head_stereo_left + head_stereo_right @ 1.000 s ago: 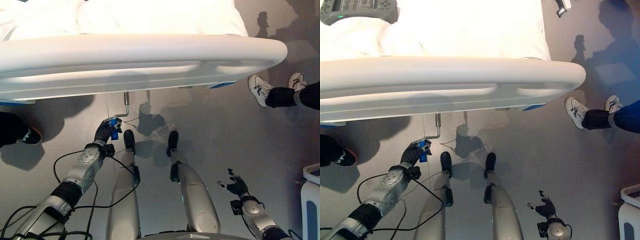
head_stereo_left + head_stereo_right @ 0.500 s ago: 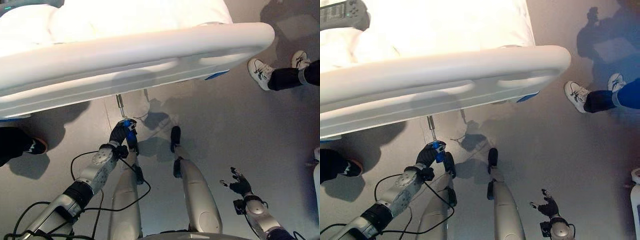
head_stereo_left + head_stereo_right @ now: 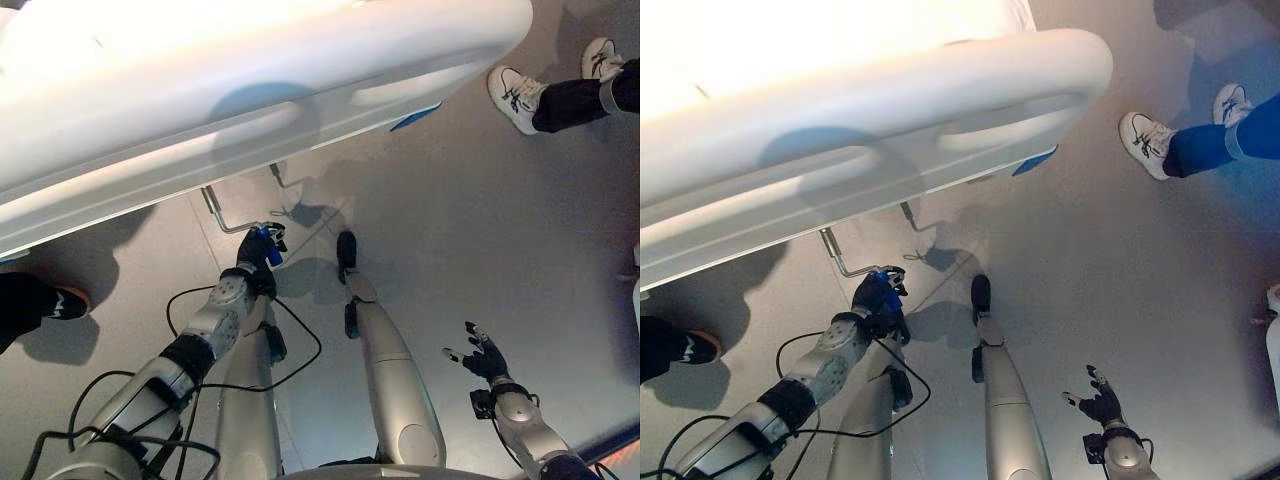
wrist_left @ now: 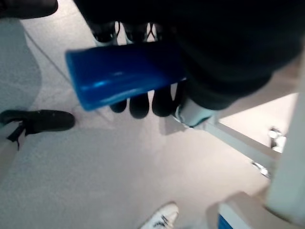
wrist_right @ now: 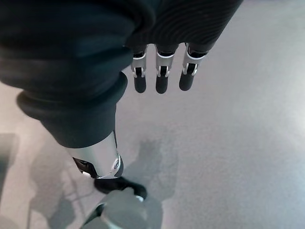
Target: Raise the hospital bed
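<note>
- Two hands are showing in the head views: the left hand [image 3: 256,258] is sitting at centre left of the frame, and the right hand [image 3: 481,353] is hanging at lower right over bare floor [image 3: 470,230].
- Left fingers [image 4: 139,104] are curling round the blue grip [image 4: 125,75] of the crank [image 3: 840,258]; the dark tips are wrapping under the grip in the wrist view.
- That crank's metal rod is running from the grip up and left, bending, then going under the bed [image 3: 250,90].
- Bed's white footboard is stretching across the upper part of the frame, tilting from lower left to upper right, with two long cut-outs in it.
- The crank's shadow is showing on the floor, just right of the crank.
- Right fingers [image 5: 161,75] are hanging straight and slightly apart, thumb out to the side, touching nothing.
- One person's white shoes [image 3: 520,95] and dark trouser legs are showing at upper right.
- Another dark shoe [image 3: 55,300] is showing at the left edge, below the bed.
</note>
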